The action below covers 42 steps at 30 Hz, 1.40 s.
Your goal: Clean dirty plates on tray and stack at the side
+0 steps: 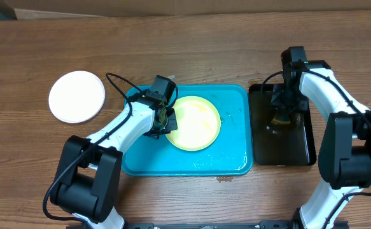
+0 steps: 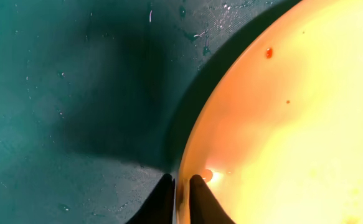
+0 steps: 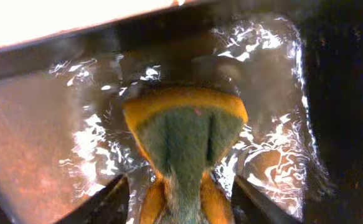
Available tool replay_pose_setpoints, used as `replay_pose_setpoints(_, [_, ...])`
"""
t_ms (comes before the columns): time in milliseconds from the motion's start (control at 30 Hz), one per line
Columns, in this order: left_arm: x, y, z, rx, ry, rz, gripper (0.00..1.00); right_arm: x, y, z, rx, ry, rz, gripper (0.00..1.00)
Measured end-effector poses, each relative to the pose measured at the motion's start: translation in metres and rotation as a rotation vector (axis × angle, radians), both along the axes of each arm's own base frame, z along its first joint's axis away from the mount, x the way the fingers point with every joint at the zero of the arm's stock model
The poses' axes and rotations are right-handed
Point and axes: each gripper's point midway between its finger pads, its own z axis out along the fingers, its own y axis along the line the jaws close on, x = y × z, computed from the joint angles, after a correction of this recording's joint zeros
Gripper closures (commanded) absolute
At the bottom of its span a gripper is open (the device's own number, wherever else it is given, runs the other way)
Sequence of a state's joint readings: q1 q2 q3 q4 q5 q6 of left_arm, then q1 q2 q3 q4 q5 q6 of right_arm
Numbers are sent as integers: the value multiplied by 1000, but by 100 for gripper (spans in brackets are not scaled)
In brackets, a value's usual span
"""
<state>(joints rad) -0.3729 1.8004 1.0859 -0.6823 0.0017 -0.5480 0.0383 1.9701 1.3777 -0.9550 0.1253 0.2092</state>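
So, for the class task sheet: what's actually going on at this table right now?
The left gripper pinches the left rim of the pale yellow-green plate, which lies on the turquoise tray and shows small orange specks. The right gripper is open around a yellow and green sponge down in the wet black tray. A white plate sits on the table, to the left of the turquoise tray.
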Motion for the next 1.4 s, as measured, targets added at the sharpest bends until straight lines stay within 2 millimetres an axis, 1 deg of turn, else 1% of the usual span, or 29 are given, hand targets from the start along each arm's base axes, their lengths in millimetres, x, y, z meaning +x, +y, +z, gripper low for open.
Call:
replay_pose_setpoints(67, [0, 0, 0, 0, 1, 0, 76, -1, 0, 0, -2, 4, 3, 34])
replay_pose_setpoints(133, [0, 0, 0, 0, 0, -1, 75, -5, 0, 2, -3, 23, 1, 34])
replay_pose_setpoints(167, [0, 0, 0, 0, 1, -1, 75, -5, -1, 4, -3, 28, 1, 32])
replay_pose_setpoints(233, [0, 0, 0, 0, 0, -1, 75, 2, -1, 11, -2, 9, 1, 29])
replay_pose_setpoints(333, [0, 0, 0, 0, 0, 0, 74, 13, -2, 18, -4, -31, -3, 30])
replay_pose_setpoints(467, [0, 0, 0, 0, 0, 0, 75, 14, -6, 18, -6, -34, -15, 30])
replay_pose_setpoints(533, [0, 0, 0, 0, 1, -1, 75, 18, -8, 16, -8, -54, -19, 30])
replay_pose_setpoints(700, [0, 0, 0, 0, 0, 0, 74, 13, -7, -2, 2, -59, -18, 30])
replay_pose_setpoints(800, [0, 0, 0, 0, 0, 0, 76, 6, -6, -13, 8, -48, -18, 30])
replay_pose_setpoints(900, [0, 0, 0, 0, 0, 0, 83, 2, -5, -16, 11, -36, -18, 28])
replay_pose_setpoints(967, [0, 0, 0, 0, 1, 0, 90, -1, -4, -15, 17, -19, -16, 27])
replay_pose_setpoints(1033, [0, 0, 0, 0, 1, -1, 96, -6, -2, -8, 27, 13, -16, 24])
replay_pose_setpoints(1100, [0, 0, 0, -1, 0, -3, 94, 0, -1, 6, 35, 8, -15, 19])
replay_pose_setpoints(1167, [0, 0, 0, -1, -1, -7, 75, 14, 0, 27, 41, -22, -16, 15])
replay_pose_setpoints(1233, [0, 0, 0, 1, 1, -6, 66, 33, -1, 52, 48, -86, -23, 4])
replay_pose_setpoints(1267, [0, 0, 0, 1, 1, -6, 63, 40, -4, 61, 47, -114, -26, 2])
replay_pose_setpoints(1333, [0, 0, 0, 0, 2, -2, 63, 55, -14, 81, 51, -180, -52, 0])
replay_pose_setpoints(1400, [0, 0, 0, 0, 2, -2, 62, 62, -32, 91, 48, -223, -88, 0])
